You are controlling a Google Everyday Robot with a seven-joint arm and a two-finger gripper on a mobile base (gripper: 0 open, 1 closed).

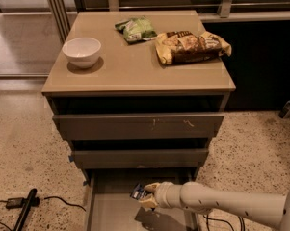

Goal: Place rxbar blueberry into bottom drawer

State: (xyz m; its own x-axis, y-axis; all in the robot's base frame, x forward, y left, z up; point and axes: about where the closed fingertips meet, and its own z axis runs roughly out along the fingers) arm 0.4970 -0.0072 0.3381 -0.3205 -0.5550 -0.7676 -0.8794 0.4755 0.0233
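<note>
Step in hand: delivery. The bar has been carried into the open drawer but is not yet set down.
Gripper (146, 196): low in the view, at about 6 o'clock from the cabinet top (135, 73), inside the mouth of the bottom drawer (111, 207). Its fingers are closed narrowly on the bar.
Arm (221, 203): reaches in from 4 o'clock and lies across the drawer's right side.
Rxbar blueberry (137, 191): pinched at the gripper's tip and tilted, held above the drawer floor and apparently not touching it.
Next move (judgement): lower slightly, part the fingers so the bar lands flat on the floor, then withdraw toward 4 o'clock without dragging it.
Bottom drawer, contents: pulled out. The visible floor is plain grey and carries only the arm's shadow.
Middle drawer (139, 158) and top drawer (137, 125): nearly shut, interiors hidden.
White bowl (82, 52): at 9 o'clock on the cabinet top, appears empty.
Green bag (135, 29) and chip bag (192, 46): at 12 and 2 o'clock, untouched.
</note>
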